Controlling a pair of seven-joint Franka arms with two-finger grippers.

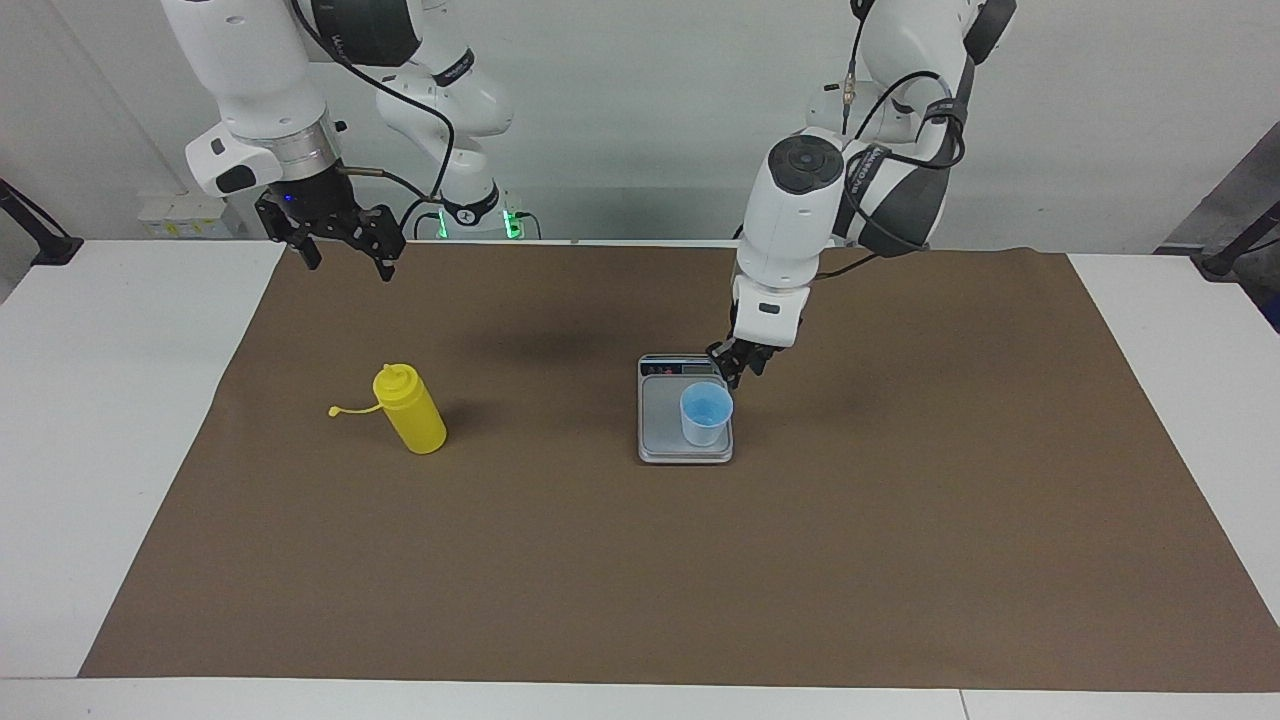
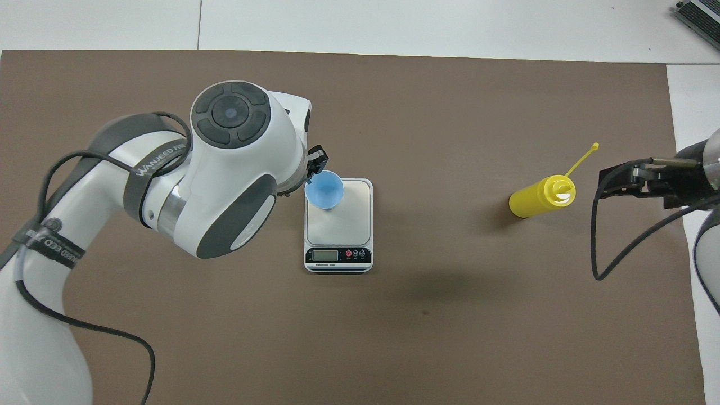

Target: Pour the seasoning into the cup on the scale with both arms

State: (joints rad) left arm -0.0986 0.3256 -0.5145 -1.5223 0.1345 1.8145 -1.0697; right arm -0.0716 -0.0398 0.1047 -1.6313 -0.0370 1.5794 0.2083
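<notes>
Brown mat: cup (image 1: 706, 414) sits on scale (image 1: 660, 440), left gripper (image 1: 737, 367) spread above it, right gripper (image 1: 343, 243) spread, bottle (image 1: 410, 409) at 9 o'clock untouched, pour pending.

Left gripper (image 1: 737, 368) mostly hidden under own white wrist housing in overhead view; finger gap too small to judge in facing view. Digits on flat grey digital kitchen scale (image 2: 338, 256) display strip unreadable. Both arms cropped by frame edges
</notes>
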